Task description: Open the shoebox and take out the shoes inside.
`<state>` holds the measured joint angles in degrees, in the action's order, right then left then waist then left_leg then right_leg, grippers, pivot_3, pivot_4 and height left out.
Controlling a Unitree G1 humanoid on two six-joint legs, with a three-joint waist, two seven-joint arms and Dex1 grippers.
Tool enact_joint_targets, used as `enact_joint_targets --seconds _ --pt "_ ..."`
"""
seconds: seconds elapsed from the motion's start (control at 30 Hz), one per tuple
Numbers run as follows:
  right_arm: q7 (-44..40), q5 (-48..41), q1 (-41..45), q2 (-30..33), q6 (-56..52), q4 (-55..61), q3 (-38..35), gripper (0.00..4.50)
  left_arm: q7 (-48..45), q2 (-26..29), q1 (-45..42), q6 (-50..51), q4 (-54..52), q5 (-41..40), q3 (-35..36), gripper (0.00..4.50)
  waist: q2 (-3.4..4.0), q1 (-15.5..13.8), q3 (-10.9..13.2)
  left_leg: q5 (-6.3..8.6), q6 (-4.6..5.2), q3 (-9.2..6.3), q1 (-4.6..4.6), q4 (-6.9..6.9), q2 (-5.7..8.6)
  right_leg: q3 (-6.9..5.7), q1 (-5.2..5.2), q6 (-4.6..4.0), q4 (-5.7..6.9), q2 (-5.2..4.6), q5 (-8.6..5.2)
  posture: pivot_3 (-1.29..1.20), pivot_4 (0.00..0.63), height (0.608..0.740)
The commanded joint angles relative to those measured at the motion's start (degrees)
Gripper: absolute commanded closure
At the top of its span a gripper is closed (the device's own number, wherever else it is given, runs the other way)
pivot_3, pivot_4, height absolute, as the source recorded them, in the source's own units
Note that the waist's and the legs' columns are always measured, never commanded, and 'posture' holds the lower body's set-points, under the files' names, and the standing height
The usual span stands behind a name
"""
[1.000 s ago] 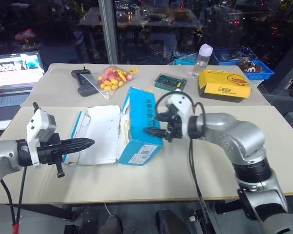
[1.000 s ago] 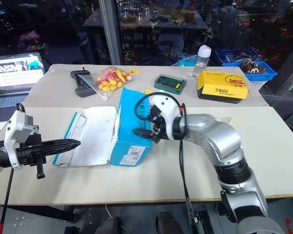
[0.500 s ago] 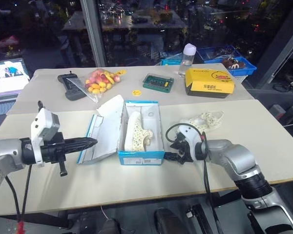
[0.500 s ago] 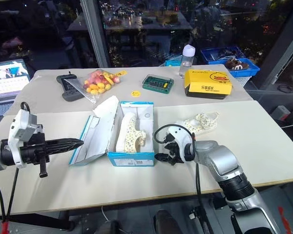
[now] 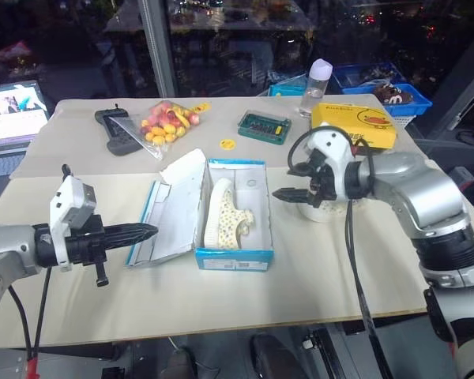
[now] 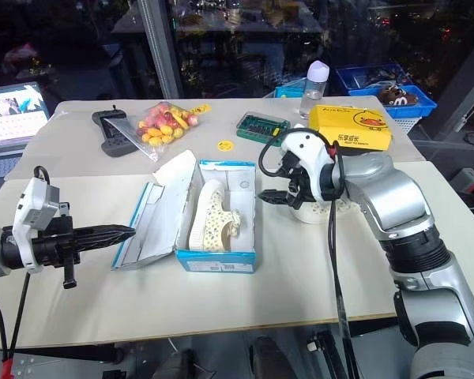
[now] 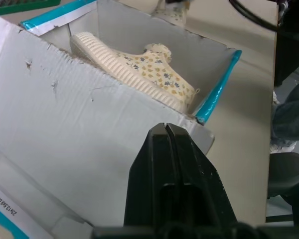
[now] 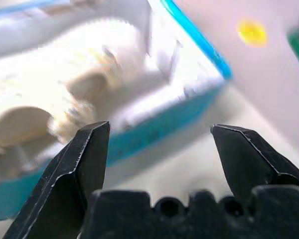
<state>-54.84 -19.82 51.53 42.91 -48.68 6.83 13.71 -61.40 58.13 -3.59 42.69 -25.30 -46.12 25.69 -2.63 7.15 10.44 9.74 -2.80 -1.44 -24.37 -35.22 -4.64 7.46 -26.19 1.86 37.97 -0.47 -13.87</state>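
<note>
The blue shoebox (image 5: 234, 257) lies open on the table, its white-lined lid (image 5: 176, 207) folded out to the left. One cream dotted shoe (image 5: 226, 221) lies inside it, also seen in the left wrist view as the shoe (image 7: 145, 73). A second shoe (image 6: 310, 213) rests on the table right of the box, mostly hidden behind my right hand. My right gripper (image 5: 287, 195) hovers open and empty beside the box's right wall. My left gripper (image 5: 146, 231) is shut and empty, level, pointing at the lid from the left.
On the far table stand a yellow box (image 5: 353, 126), a green case (image 5: 264, 126), a clear bottle (image 5: 317, 76), a bag of colourful pieces (image 5: 167, 122), a black device (image 5: 114, 130) and a yellow disc (image 5: 227, 144). A laptop (image 5: 12, 106) is far left, blue bins (image 5: 379, 83) far right.
The box, tipped up on its side a second ago, now lies flat and open. My right gripper moved level from near the box's front corner to above the second shoe. The left gripper stayed put.
</note>
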Motion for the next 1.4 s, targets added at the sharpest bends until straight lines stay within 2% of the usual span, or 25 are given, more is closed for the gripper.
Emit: enact_joint_targets --seconds 0.03,0.23,0.37,0.53,0.7,0.97,1.1,1.33,1.4 --pt "-2.88 -2.25 4.81 -3.17 0.96 3.18 0.20 0.62 -0.60 1.03 0.06 -0.65 -0.30 -0.27 1.60 4.50 0.02 -0.11 0.01 0.00 0.00 0.00 0.00 0.03 0.00 -0.01 -0.01 -0.01 0.00 0.00 -0.01 0.00 0.150 0.726" --pt "-7.97 -1.49 6.74 -5.38 2.88 4.52 4.89 0.62 -0.13 0.87 -0.65 -0.46 -0.92 -0.65 0.87 4.50 0.05 -0.57 0.03 -0.01 0.00 -0.04 0.02 -0.05 -0.01 -0.07 0.01 -0.02 0.06 0.00 -0.01 0.00 0.150 0.726" --pt "-11.80 5.76 6.93 -3.26 8.48 2.08 12.69 0.62 0.07 0.98 -0.50 -0.26 -1.31 -0.86 1.33 4.50 0.05 -0.94 0.03 -0.01 -0.02 -0.01 0.02 -0.23 0.00 -0.07 0.05 0.02 0.07 -0.04 0.04 0.00 0.150 0.726" --pt "-13.34 13.92 6.40 -1.41 15.53 -2.78 17.93 0.62 1.35 0.83 -0.54 1.15 -3.83 -2.97 2.01 4.50 0.05 -1.43 0.03 -0.02 -0.03 0.00 0.02 -0.25 0.00 -0.08 0.03 0.00 0.10 -0.03 0.06 0.00 0.150 0.726" --pt "-12.94 19.28 7.43 -3.32 19.33 -7.76 19.65 0.62 2.71 0.58 -0.47 1.24 -5.26 -3.49 1.80 4.50 0.05 -1.48 0.03 -0.02 -0.03 0.01 0.05 -0.25 -0.01 -0.09 0.04 0.00 0.12 -0.02 0.06 0.00 0.150 0.726" --pt "-12.86 19.53 6.68 -7.71 17.06 -7.35 17.02 0.62 4.04 0.74 -0.41 1.45 -5.71 -4.50 1.87 4.50 0.05 -1.59 0.03 -0.03 -0.04 -0.01 -0.01 -0.57 -0.01 -0.09 0.11 0.07 0.19 -0.02 0.13 0.00 0.150 0.726" --pt "-11.88 19.45 6.79 -8.58 15.56 -7.40 15.70 1.59 4.08 0.82 -0.49 1.51 -5.60 -4.61 1.85 4.50 0.05 -1.60 0.03 -0.03 -0.04 -0.02 -0.01 -0.62 -0.01 -0.09 0.11 0.06 0.23 -0.02 0.18 0.00 0.150 0.726" --pt "-10.00 19.53 6.73 -9.65 13.14 -7.55 14.09 4.03 4.02 0.84 -0.88 1.35 -5.28 -4.41 1.35 4.50 0.05 -1.58 0.03 -0.03 -0.04 -0.02 -0.01 -0.63 -0.01 -0.10 0.10 0.05 0.24 -0.02 0.20 0.00 0.150 0.726" --pt "-9.63 19.27 6.70 -9.82 12.71 -7.40 13.61 4.03 3.89 0.89 -0.88 1.27 -5.15 -4.30 1.32 4.50 0.05 -1.57 0.03 -0.03 -0.04 -0.02 -0.01 -0.63 -0.01 -0.10 0.10 0.05 0.24 -0.02 0.20 0.00 0.150 0.726"
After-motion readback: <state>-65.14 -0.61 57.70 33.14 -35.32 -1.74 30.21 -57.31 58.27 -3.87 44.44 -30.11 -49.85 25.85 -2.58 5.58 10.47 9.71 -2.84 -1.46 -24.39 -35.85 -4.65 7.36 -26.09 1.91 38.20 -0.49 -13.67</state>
